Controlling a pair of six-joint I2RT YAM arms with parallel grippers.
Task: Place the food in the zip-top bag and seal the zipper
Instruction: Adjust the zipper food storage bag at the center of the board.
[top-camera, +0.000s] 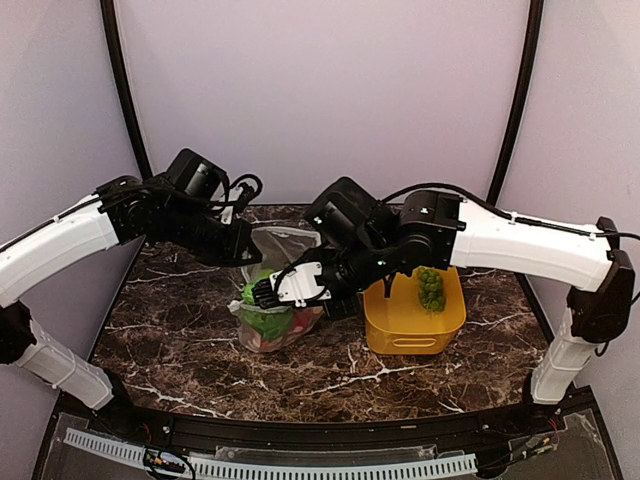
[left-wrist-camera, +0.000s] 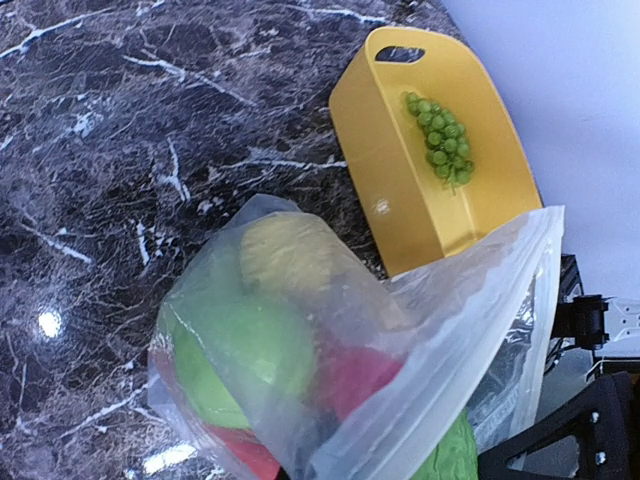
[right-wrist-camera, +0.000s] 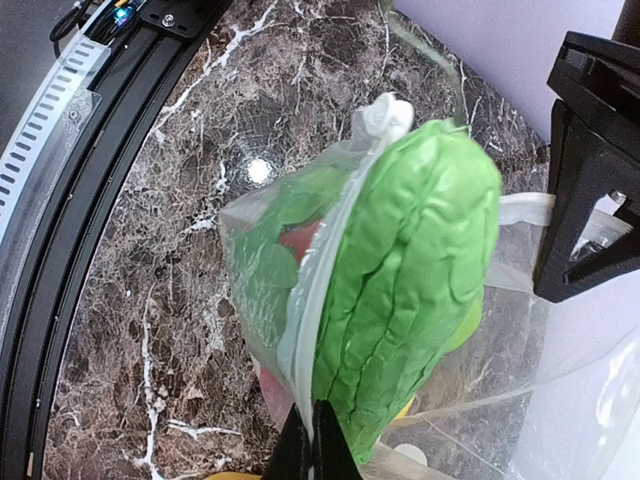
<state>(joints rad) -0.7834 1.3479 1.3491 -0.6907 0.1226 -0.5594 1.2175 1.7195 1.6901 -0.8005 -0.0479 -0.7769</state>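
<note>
The zip-top bag (top-camera: 284, 244) stands open on the marble between my grippers. It holds a yellow lemon (left-wrist-camera: 285, 255), a green round piece (left-wrist-camera: 245, 345) and red pieces (left-wrist-camera: 355, 378). A green leafy vegetable (right-wrist-camera: 420, 280) sticks out of its mouth. My left gripper (top-camera: 243, 252) is at the bag's far edge and seems shut on it; its fingertips are hidden in the left wrist view. My right gripper (right-wrist-camera: 320, 445) is shut on the near rim, on the zipper (right-wrist-camera: 330, 300). The bunch of green grapes (top-camera: 431, 288) lies in the yellow bin, outside the bag.
The yellow plastic bin (top-camera: 405, 325) stands just right of the bag, under my right arm; it also shows in the left wrist view (left-wrist-camera: 400, 200). The table's front rail (right-wrist-camera: 60, 180) runs along the near edge.
</note>
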